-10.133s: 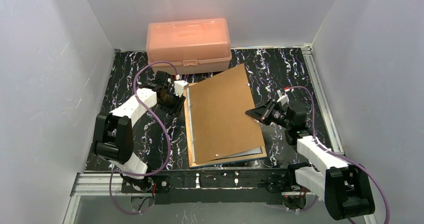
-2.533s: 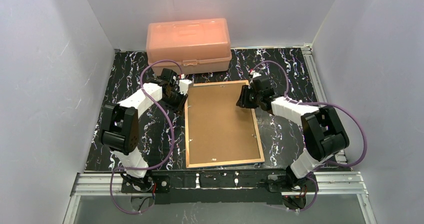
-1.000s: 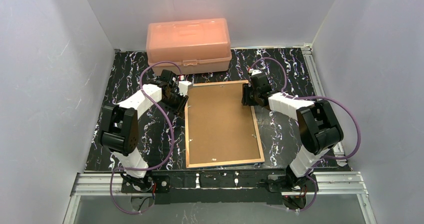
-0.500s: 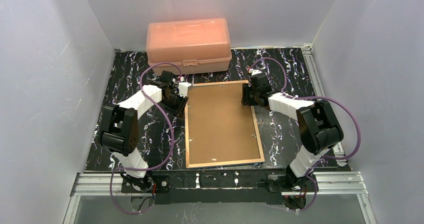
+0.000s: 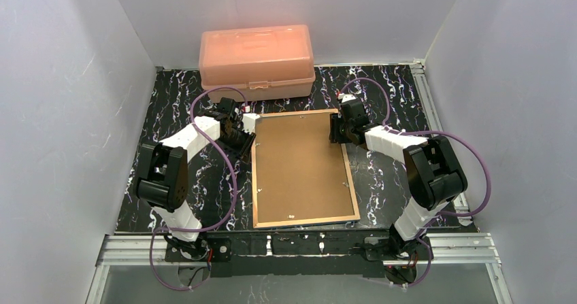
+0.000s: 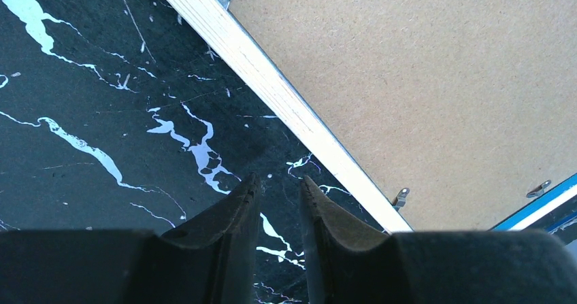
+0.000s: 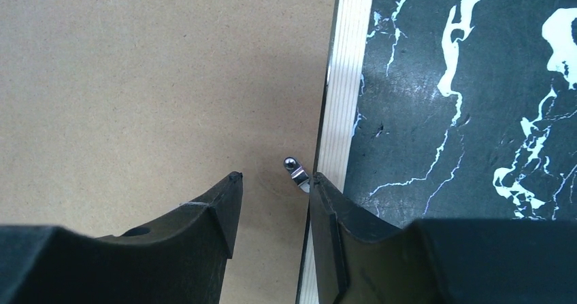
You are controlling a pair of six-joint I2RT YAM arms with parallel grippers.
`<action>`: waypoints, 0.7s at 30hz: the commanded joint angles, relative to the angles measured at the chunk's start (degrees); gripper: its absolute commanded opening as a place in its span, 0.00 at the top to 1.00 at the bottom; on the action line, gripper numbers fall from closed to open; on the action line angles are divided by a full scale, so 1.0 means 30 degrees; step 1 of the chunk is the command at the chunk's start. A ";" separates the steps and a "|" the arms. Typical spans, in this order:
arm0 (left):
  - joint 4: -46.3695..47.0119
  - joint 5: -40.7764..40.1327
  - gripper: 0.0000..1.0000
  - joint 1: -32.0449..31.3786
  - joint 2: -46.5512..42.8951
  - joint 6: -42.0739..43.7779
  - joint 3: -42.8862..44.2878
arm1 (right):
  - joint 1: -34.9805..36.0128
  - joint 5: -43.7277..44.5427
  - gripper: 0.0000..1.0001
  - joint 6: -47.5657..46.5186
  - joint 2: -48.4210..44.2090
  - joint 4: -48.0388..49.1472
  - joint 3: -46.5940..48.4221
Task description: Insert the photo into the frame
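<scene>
Frame [image 7: 347,79] rim beneath right pincer [image 7: 273,176], face-down

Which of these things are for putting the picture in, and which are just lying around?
For the job: frame, lying back up; brown board in its back; small metal clip by the right claw. The photo itself is not in sight.
Just lying about: peach box at the back of the table.

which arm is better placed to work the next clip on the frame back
Right. The right end effector hangs over a metal clip at the frame edge; the left end effector is over the table beside it.
</scene>
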 commanded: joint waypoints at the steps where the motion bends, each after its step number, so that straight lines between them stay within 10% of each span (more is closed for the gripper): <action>1: -0.0432 0.0337 0.73 0.0019 -0.1030 0.0090 -0.0181 | -0.0006 0.0719 0.50 -0.0170 -0.0644 0.1025 0.0250; 21: -0.0385 0.0500 0.73 0.0019 -0.1069 0.0285 -0.0792 | -0.0119 0.0251 0.50 0.0284 0.0125 0.1574 -0.0718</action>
